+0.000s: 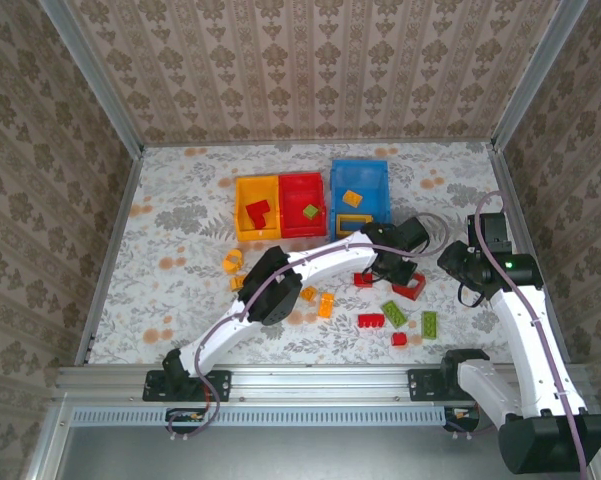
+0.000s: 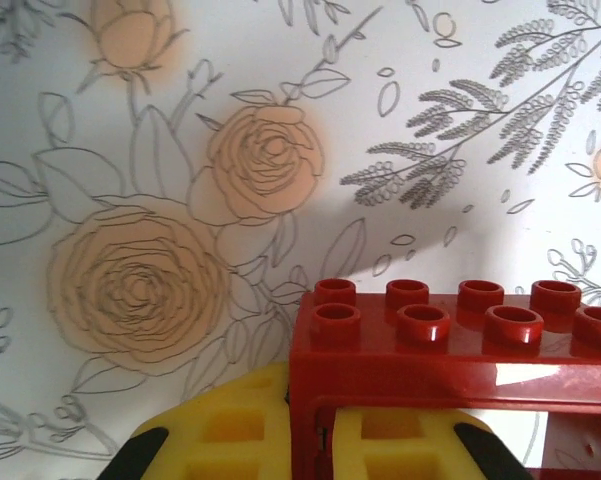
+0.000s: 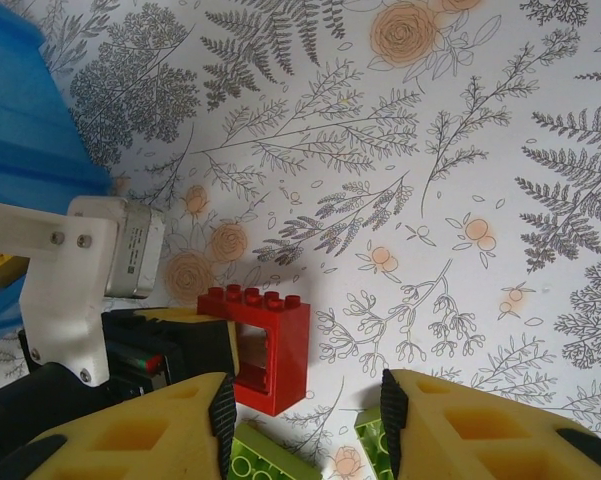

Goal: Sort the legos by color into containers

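Clamping one post of the red frame lego (image 2: pixel 450 365), left end effector (image 2: pixel 325 445) near the blue container (image 3: pixel 20 120); right end effector (image 3: pixel 305 420), jaws apart, above green legos (image 3: pixel 270 455), bare counter (image 3: pixel 460 200) beyond. Overhead view adds yellow container (image 1: pixel 241 210) and red container (image 1: pixel 302 177).

**White Florals, Primary Plastics**

White table (image 1: pixel 180 200), printed with grey fern line-work and pale orange roses. Toward its far edge, yellow bin (image 1: pixel 265 190), red bin (image 1: pixel 298 195), blue bin (image 1: pixel 375 185). Nearer the front edge, red frame brick (image 3: pixel 270 335), lime-green bricks (image 1: pixel 393 313), orange bricks (image 1: pixel 325 305). Beige damask walls (image 1: pixel 310 70). White arms (image 1: pixel 525 330) with black joints.
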Tool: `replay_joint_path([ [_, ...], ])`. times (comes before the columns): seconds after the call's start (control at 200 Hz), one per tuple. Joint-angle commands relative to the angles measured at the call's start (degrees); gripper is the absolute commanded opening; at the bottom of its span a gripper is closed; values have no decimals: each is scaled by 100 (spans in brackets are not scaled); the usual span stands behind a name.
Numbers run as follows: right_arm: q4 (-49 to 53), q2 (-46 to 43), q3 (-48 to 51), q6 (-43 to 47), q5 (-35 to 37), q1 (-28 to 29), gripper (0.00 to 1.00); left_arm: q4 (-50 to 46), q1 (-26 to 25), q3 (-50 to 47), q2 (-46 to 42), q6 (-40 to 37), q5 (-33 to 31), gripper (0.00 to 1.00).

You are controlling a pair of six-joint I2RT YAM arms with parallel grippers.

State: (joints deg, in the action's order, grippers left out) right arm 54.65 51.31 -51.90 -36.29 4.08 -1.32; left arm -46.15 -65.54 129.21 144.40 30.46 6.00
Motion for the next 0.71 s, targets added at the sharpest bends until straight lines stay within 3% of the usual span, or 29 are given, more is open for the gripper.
replay_joint_path([
  [0.0,125,-51,-128,72,20,49,46,-276,27,47,-627,-13,-440,7],
  [0.26,-275,143,-545,613,-194,417,44,-966,697,-1241,-2420,180,-1412,3],
  [0.365,-548,376,-688,814,-95,1172,43,-1234,1267,-1996,-3320,66,-1809,3],
  [0.5,-1278,835,-760,874,-223,2341,44,-1458,2355,-2557,-3983,-170,-2059,3],
  [0.7,-2311,2065,-1416,1204,-787,3552,45,-1492,3600,-2031,-3519,-452,-2167,4],
])
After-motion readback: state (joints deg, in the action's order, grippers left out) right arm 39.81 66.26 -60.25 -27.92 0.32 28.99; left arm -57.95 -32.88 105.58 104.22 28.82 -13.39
